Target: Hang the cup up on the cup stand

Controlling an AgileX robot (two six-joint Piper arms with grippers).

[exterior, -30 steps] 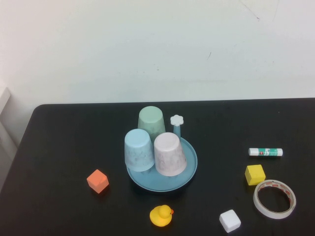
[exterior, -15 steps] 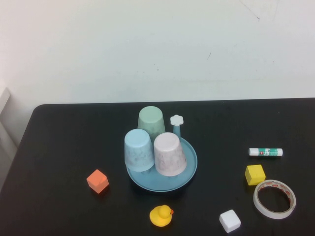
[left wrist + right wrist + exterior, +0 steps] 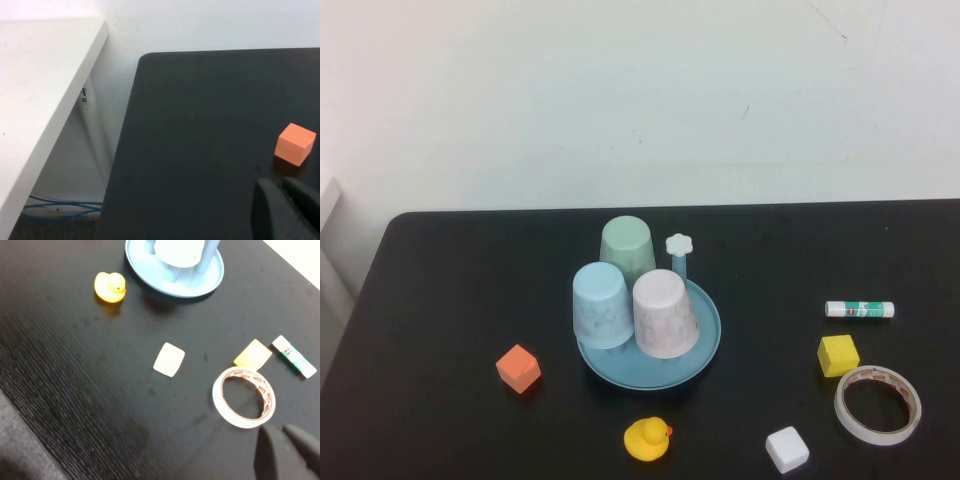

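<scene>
Cup (image 3: 665, 313) sits inverted on the cup stand (image 3: 705, 350), apparently hung. Left pincer (image 3: 288, 210) and right pincer (image 3: 287, 452) hover away from it, nearly closed, empty.

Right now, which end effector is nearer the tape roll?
Right. The right end effector hangs well above the tape roll, off to the near side. The left end effector is across the table, near the orange cube.
</scene>
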